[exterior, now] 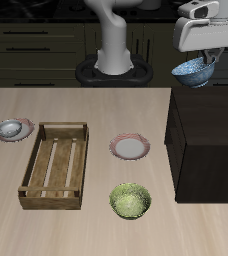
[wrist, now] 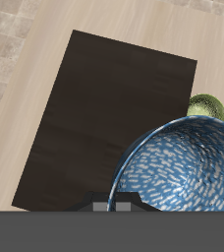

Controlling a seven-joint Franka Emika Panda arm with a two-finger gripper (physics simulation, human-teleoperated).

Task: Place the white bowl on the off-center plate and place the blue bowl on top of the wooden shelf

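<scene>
My gripper [exterior: 200, 60] is shut on the rim of the blue bowl [exterior: 192, 72], holding it in the air above the back edge of the wooden shelf [exterior: 206, 145]. In the wrist view the blue speckled bowl [wrist: 183, 167] hangs close under the camera, with the shelf's dark flat top [wrist: 104, 118] below it. The white bowl [exterior: 12, 127] sits on the off-center plate [exterior: 26, 131], a pink-rimmed plate at the far side of the table from the shelf. The other pink-rimmed plate [exterior: 131, 148] lies bare near the table's middle.
A light slatted wooden crate [exterior: 56, 165] lies between the two plates. A yellow-green bowl [exterior: 130, 200] stands near the table's front edge and also shows in the wrist view [wrist: 210, 106] past the shelf. The robot's base [exterior: 113, 60] stands at the back.
</scene>
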